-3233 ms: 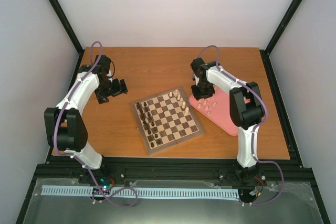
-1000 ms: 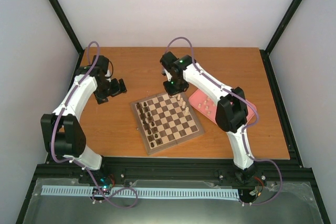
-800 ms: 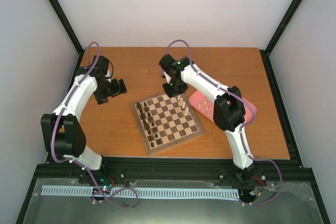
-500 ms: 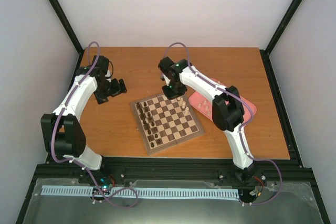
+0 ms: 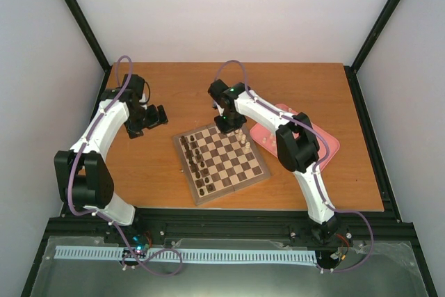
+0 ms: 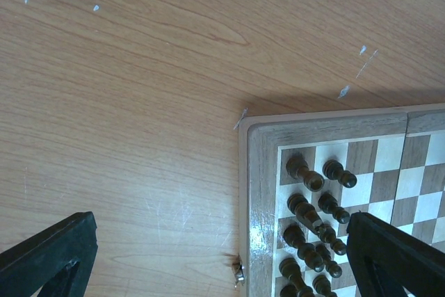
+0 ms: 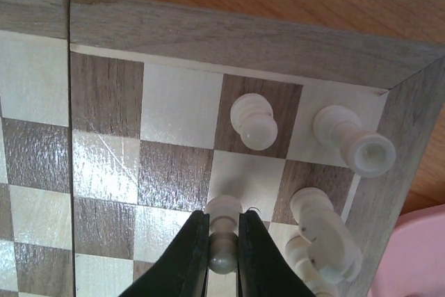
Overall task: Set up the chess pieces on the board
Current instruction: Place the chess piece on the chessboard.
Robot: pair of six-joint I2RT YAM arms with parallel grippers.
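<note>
The board [image 5: 222,159] lies mid-table, with dark pieces [image 5: 197,165] along its left side and several cream pieces [image 5: 241,134] at its far right corner. My right gripper [image 5: 227,124] hangs over that corner, shut on a cream pawn [image 7: 224,236] that it holds upright over the board's squares [image 7: 104,102]. Other cream pieces [image 7: 254,122] stand close beside it. My left gripper [image 5: 154,117] is open and empty over bare table left of the board; its fingers [image 6: 49,252] frame the board's corner [image 6: 261,172] and dark pieces [image 6: 309,206].
A pink tray [image 5: 321,145] lies right of the board, largely hidden by my right arm. A small metal clasp [image 6: 238,273] sticks out from the board's edge. Black frame posts stand at the table's back corners.
My right gripper has left the pink tray and swung left to the board's far right corner, carrying a cream pawn. The left arm has stayed put.
</note>
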